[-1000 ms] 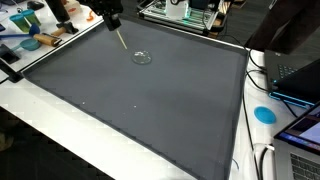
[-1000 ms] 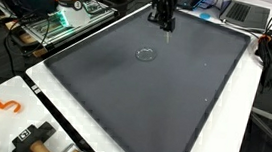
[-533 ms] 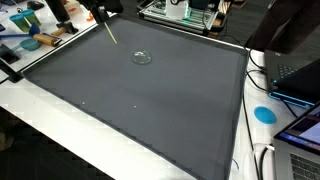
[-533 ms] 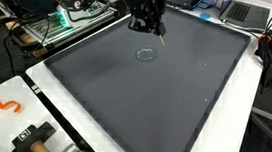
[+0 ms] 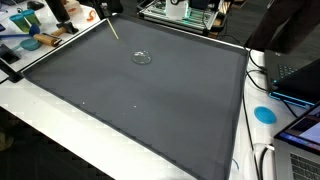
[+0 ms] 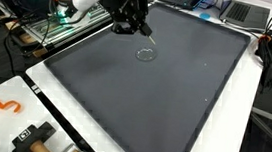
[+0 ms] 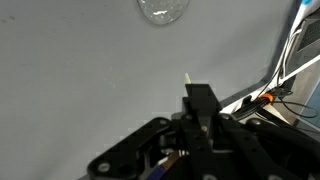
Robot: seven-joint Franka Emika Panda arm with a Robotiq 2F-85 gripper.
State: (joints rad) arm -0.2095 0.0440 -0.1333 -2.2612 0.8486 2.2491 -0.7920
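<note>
A dark grey mat (image 5: pixel 140 100) covers the table in both exterior views (image 6: pixel 154 98). A small clear glass dish (image 5: pixel 143 57) lies on it toward the back, and also shows in an exterior view (image 6: pixel 146 55) and at the top of the wrist view (image 7: pixel 163 10). My black gripper (image 6: pixel 136 26) hangs above the mat near its edge, apart from the dish. It is shut on a thin pale stick (image 5: pixel 113 27), whose tip pokes out past the fingers in the wrist view (image 7: pixel 187 76). In the wrist view the gripper (image 7: pixel 198 95) has its jaws closed together.
A laptop (image 5: pixel 295 75) and a blue disc (image 5: pixel 264 113) sit beside the mat. Teal bowls (image 5: pixel 30 43) stand past its corner. An orange hook (image 6: pixel 8 104) and a black tool (image 6: pixel 35 137) lie on the white table edge. A wire rack (image 6: pixel 66 19) stands behind.
The gripper has carried the stick away from the dish toward the mat's edge near the rack. In one exterior view the gripper body has mostly left the frame. The dish has not moved.
</note>
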